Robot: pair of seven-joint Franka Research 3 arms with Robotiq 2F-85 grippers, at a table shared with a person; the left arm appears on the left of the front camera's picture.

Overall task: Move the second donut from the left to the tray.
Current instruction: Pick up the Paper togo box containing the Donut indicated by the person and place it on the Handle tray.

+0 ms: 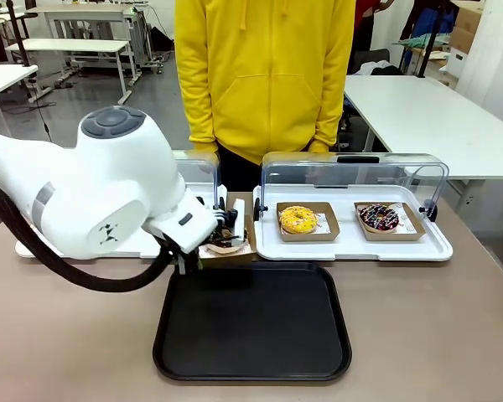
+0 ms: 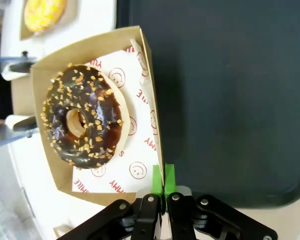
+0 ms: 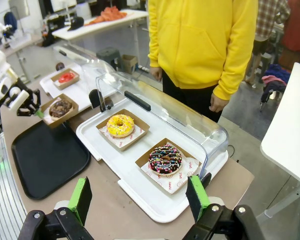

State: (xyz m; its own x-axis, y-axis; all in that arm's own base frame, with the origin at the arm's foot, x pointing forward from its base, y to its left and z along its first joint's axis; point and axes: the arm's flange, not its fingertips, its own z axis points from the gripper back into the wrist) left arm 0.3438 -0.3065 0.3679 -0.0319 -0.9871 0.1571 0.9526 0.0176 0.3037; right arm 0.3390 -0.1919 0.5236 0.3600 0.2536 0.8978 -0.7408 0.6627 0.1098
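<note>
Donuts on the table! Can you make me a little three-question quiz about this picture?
1. True or false: the left gripper is shut on the brown cardboard holder of the chocolate-glazed ring donut with crumbs.
2. Is the right gripper open or shut?
3. Which lies nearest the large black plastic tray? A) yellow-glazed donut B) sprinkled dark donut

Key: 1 true; 2 open; 3 A.

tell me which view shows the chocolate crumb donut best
The left wrist view: the chocolate crumb donut sits close up from above in its cardboard holder, whose wall the left claw pinches. In the front view the arm hides most of it; in the right wrist view it is small and distant.
</note>
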